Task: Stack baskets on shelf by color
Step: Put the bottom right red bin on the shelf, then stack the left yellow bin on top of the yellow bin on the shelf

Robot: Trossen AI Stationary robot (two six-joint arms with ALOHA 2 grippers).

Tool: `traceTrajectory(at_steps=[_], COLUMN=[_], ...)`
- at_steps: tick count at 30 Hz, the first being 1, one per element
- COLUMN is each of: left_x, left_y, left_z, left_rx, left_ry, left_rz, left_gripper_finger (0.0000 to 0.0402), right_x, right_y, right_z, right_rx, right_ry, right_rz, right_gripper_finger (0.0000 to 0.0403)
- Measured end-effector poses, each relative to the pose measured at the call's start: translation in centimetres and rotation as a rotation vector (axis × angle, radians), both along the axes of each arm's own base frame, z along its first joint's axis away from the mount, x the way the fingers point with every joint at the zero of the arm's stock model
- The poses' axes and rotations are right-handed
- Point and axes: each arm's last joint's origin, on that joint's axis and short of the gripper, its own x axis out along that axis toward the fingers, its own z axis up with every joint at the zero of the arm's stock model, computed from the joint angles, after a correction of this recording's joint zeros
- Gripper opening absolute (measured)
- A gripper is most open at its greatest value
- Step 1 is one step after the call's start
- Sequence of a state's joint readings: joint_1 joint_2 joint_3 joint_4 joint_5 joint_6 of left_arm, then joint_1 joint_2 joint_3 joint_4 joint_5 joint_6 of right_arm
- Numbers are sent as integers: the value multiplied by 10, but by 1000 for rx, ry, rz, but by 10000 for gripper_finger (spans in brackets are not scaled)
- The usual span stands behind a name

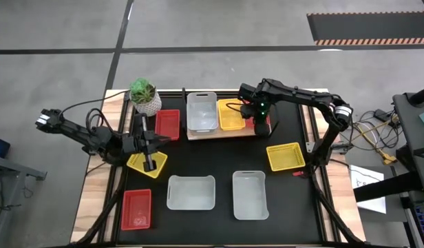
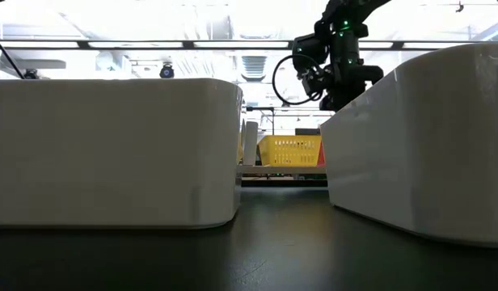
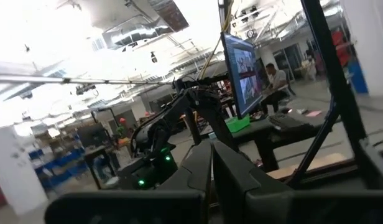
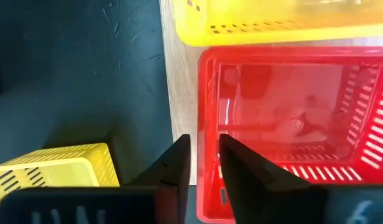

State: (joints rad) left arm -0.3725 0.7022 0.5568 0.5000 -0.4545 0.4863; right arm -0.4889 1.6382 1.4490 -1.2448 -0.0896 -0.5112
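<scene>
The wooden shelf (image 1: 222, 133) lies at the back of the black mat. It carries a white basket (image 1: 202, 110), a yellow basket (image 1: 231, 115) and, at its right end, a red basket (image 4: 291, 124). My right gripper (image 4: 204, 146) points down over that red basket, open. One finger stands outside the basket's side wall (image 4: 204, 93) and one inside, with a gap on either side. My left gripper (image 1: 150, 164) is shut and empty, hovering above a yellow basket (image 1: 138, 164) at the mat's left.
A potted plant (image 1: 144, 96) and a red basket (image 1: 167, 122) sit left of the shelf. Another yellow basket (image 1: 285, 156) lies at the right. Two white baskets (image 1: 191, 191) (image 1: 250, 194) and a red one (image 1: 137, 208) lie near the front edge.
</scene>
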Motion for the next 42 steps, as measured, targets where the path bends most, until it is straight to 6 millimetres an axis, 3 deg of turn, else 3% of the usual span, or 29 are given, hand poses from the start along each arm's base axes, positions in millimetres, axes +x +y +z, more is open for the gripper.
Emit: traceTrajectory(at_steps=[5, 8, 13, 19, 22, 26, 30, 36, 42], left_x=[9, 22, 50, 78, 84, 84, 81, 68, 25], left_y=[-4, -12, -26, -32, -31, -32, -34, -24, -2], left_z=[-9, -23, -46, -72, -74, -78, -93, -96, -67], left_rx=[-186, -281, -404, -419, -560, -811, -944, -1149, -1177], left_ry=[23, 73, 66, 147, 137, 141, 307, 558, 809], left_rz=[-75, -184, -321, -254, -206, -237, -185, 58, 378], left_gripper_finger=[0, 0, 0, 0, 0, 0, 0, 0, 0], right_x=[-3, -8, -10, -12, -14, -21, -28, -29, -28], right_y=[4, 16, 54, 103, 128, 159, 181, 187, 186], right_z=[11, 19, 33, 45, 48, 49, 42, 38, 41], right_rx=[19, 84, 87, 34, 31, 42, -50, -203, -227], right_ry=[34, 12, -158, -391, -485, -610, -715, -809, -819], right_rz=[-69, -129, -23, 134, 227, 335, 417, 449, 480], right_gripper_finger=[106, 110, 95, 55, 35, 13, 9, 9, 9])
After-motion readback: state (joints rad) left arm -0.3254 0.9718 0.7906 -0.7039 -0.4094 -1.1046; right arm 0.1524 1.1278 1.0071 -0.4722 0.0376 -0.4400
